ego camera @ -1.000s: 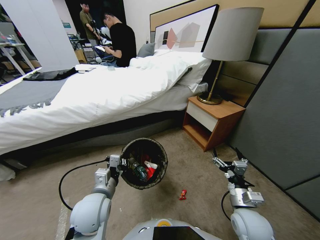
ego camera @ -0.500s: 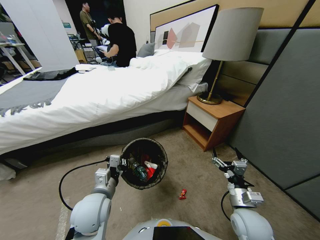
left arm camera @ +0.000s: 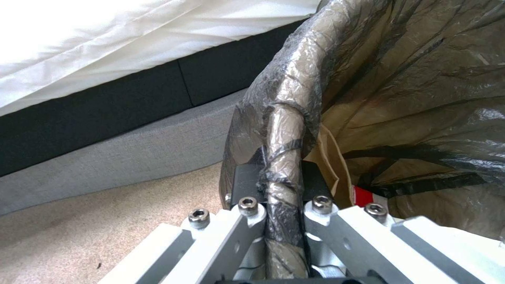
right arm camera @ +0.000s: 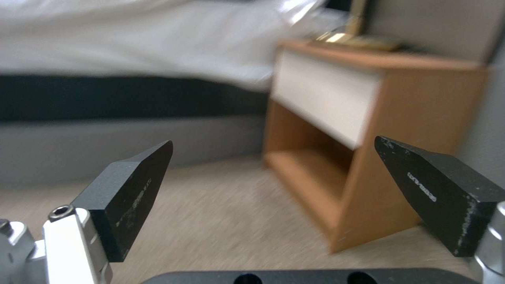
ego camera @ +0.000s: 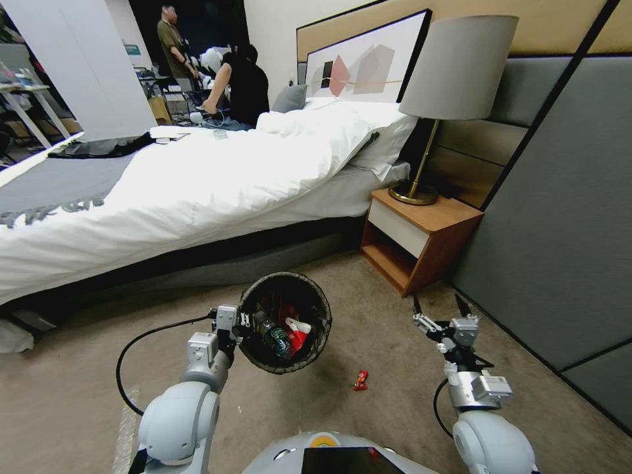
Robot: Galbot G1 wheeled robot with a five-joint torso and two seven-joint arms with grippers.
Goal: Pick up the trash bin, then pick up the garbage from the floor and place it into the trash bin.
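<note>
Jaws: left gripper [left arm camera: 281,205] is clamping the trash bin [ego camera: 285,322] rim aloft, right gripper [ego camera: 436,309] is gaping empty over carpet, needing to descend squarely onto 1 red wrapper [ego camera: 361,380] lying between both arms.

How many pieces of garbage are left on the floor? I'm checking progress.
1: a small red wrapper on the carpet, between the trash bin and the right tool. More may lie hidden.

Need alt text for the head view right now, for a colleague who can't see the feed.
The left gripper holds the trash bin by its rim, litter inside, above beige carpet. A small red wrapper lies on the floor between it and the open right gripper. Behind are a bed and nightstand.
</note>
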